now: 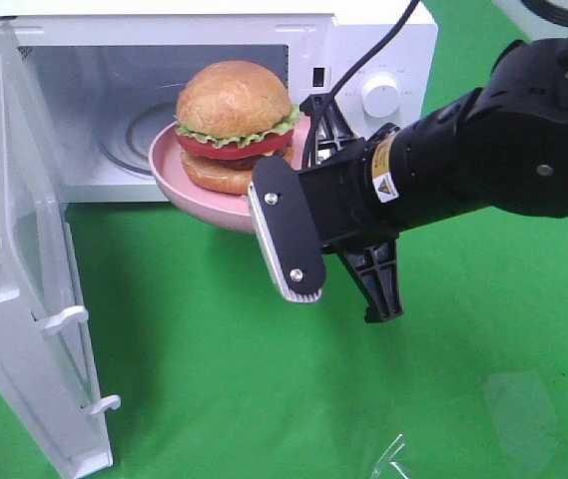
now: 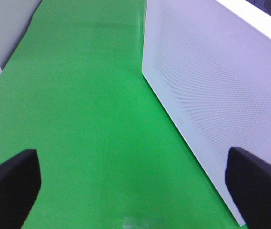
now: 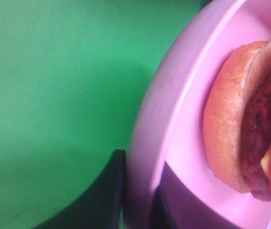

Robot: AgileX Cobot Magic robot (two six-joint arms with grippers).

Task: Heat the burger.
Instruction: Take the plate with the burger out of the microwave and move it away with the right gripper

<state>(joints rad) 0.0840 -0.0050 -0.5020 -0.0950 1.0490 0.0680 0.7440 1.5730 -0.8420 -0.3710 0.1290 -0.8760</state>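
Observation:
The burger [image 1: 234,125] has a golden domed bun, a lettuce frill, tomato and a dark patty. It sits on a pink plate [image 1: 189,190]. My right gripper [image 1: 274,215] is shut on the plate's near rim and holds it level at the mouth of the open microwave [image 1: 363,40], partly inside the cavity. The right wrist view shows the plate [image 3: 173,133], the burger's bottom bun and patty [image 3: 230,119], and the gripper [image 3: 140,205] with one finger under the rim and one on top. My left gripper [image 2: 135,191] is open and empty over the green cloth beside a white microwave wall [image 2: 211,86].
The microwave door [image 1: 24,249] stands swung open at the left, reaching toward the front edge. The glass turntable [image 1: 129,140] shows inside the cavity. A control knob [image 1: 380,95] is on the right panel. A scrap of clear plastic [image 1: 393,459] lies on the green cloth at the front.

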